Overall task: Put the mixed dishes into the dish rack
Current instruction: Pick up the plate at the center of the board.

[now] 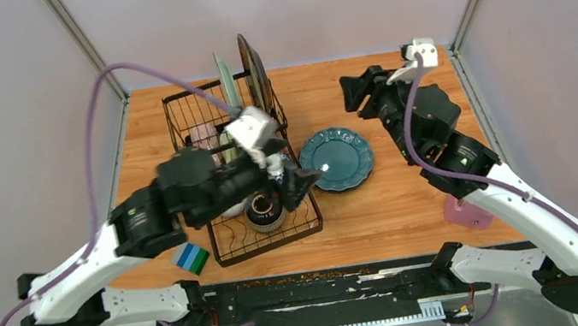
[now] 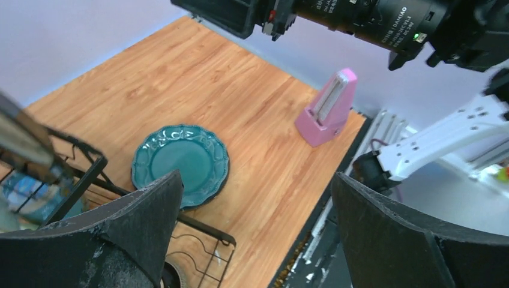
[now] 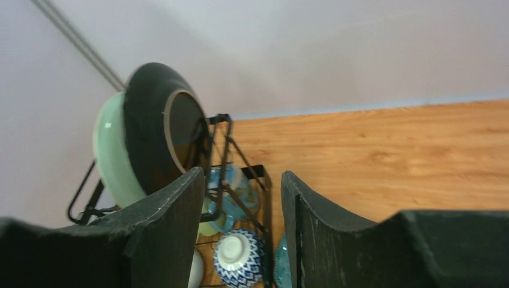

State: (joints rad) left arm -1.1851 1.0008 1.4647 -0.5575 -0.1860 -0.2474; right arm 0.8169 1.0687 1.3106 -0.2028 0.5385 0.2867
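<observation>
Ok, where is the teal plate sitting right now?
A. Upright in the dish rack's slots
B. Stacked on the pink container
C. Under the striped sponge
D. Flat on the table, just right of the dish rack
D: the top view shows the teal plate lying flat on the bare wood of the table, just outside the right side of the dish rack, not in any slot.

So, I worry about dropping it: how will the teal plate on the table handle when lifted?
The teal plate looks glazed, so probably slippery and stiff. It lies flat, so its scalloped rim likely offers little to pinch. Probably breakable.
</observation>
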